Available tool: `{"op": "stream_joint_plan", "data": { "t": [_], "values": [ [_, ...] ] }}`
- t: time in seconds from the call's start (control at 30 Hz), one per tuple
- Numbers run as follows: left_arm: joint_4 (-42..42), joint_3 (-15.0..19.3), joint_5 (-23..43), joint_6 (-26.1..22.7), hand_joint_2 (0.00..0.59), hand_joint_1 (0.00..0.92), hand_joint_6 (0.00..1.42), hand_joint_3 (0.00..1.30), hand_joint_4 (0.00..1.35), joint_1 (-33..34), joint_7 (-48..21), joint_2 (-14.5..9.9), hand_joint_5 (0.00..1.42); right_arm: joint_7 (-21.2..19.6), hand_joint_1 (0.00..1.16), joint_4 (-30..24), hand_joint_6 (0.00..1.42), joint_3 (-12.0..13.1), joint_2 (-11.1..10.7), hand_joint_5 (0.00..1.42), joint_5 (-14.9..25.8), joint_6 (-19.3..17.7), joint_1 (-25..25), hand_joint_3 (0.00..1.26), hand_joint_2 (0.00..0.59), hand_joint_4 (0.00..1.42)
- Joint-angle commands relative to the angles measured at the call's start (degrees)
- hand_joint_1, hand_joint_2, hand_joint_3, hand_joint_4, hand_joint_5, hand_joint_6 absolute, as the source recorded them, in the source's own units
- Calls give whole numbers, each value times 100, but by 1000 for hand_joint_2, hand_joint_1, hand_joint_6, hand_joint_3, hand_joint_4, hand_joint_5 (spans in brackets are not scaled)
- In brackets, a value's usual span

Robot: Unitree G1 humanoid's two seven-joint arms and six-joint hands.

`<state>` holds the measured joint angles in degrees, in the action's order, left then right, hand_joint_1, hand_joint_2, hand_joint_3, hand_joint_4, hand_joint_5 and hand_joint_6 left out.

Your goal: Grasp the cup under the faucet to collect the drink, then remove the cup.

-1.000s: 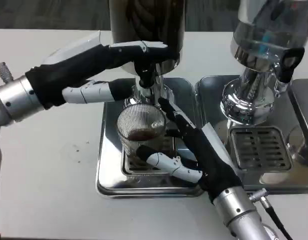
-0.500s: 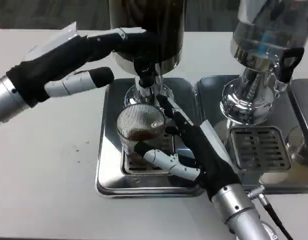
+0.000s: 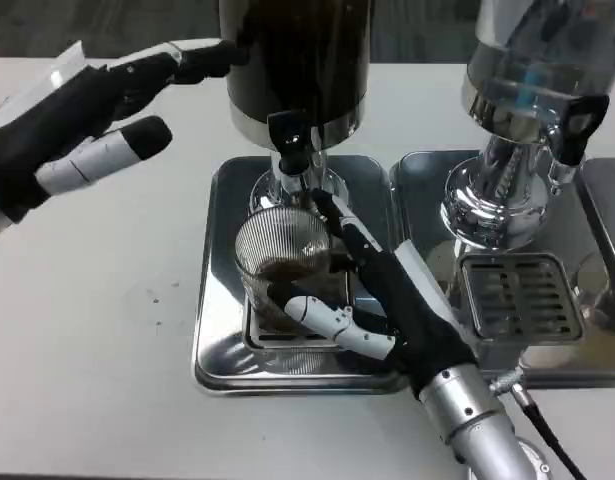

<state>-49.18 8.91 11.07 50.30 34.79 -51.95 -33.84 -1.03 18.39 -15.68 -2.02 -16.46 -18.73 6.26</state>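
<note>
Right hand [image 3: 372, 300] grasping the ribbed clear cup [image 3: 279, 262], with dark drink inside, on the drip tray [image 3: 222, 330] right under the faucet [image 3: 290, 150] of the dark dispenser [image 3: 297, 60]. Left hand [image 3: 92, 110] released, fingers apart, above the tabletop [image 3: 97, 330] beside that dispenser. Further right, a second chrome dispenser [image 3: 522, 110] on its own tray [image 3: 417, 175]; no readable writing.

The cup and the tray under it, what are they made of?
The cup looks like clear ribbed glass or plastic: you see the brown drink through it. The tray looks like shiny polished metal, since it mirrors things like a spoon does.
</note>
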Motion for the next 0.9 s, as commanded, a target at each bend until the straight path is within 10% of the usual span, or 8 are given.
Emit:
{"op": "stream_joint_plan", "data": {
  "t": [0.03,0.9],
  "values": [
    [-77,112,24,28,87,0,109,209,99,-180,136,-153,127,17,465,98,165,29,33,27,85,-137,72,35,158,22],
    [-17,546,156,13,96,0,107,208,89,-1191,437,-279,127,255,515,499,144,165,-34,0,268,-153,329,0,197,0]
  ]
}}
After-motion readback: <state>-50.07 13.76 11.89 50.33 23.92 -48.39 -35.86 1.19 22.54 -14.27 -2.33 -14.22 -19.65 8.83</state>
